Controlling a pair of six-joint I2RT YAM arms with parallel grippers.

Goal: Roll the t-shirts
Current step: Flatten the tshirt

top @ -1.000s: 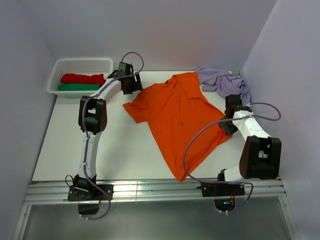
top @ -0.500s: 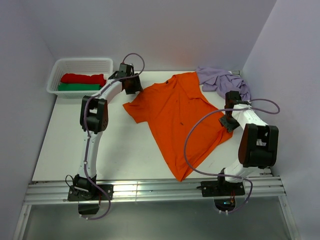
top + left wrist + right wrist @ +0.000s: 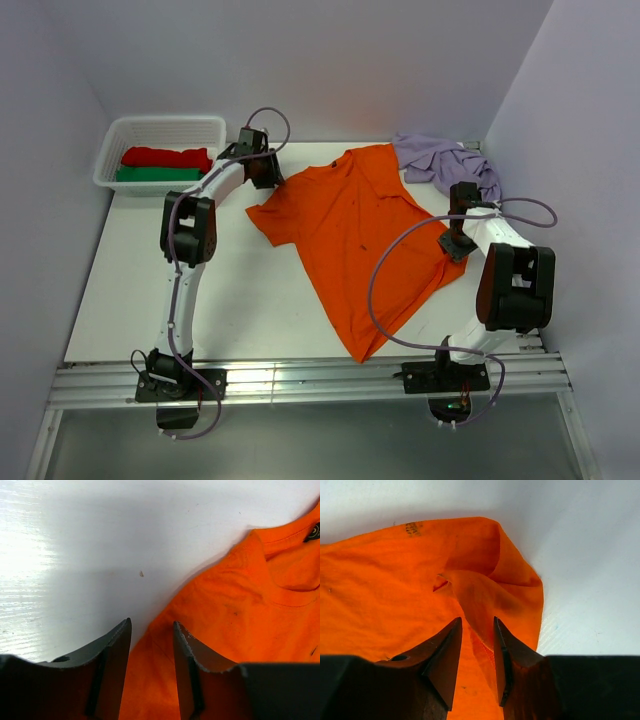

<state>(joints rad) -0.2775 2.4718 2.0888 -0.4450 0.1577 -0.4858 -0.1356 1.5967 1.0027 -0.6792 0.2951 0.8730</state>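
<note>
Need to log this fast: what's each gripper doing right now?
Left gripper: open, straddling the orange t-shirt edge, holding nothing.
Right gripper: around a fold of that t-shirt; clamped or not, cannot tell.

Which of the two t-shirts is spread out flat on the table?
The bright orange cotton t-shirt, lying open in the middle; the pale lilac cotton t-shirt sits crumpled in a heap at the far right corner.

From where I stand, the left arm (image 3: pixel 222 180) and right arm (image 3: pixel 488 232) are slim white links joined by chunky black joint housings. A lilac cable (image 3: pixel 372 300) loops loosely along each. The left gripper (image 3: pixel 151 630) and right gripper (image 3: pixel 477 625) carry dark, wedge-shaped fingers with pointed tips.
</note>
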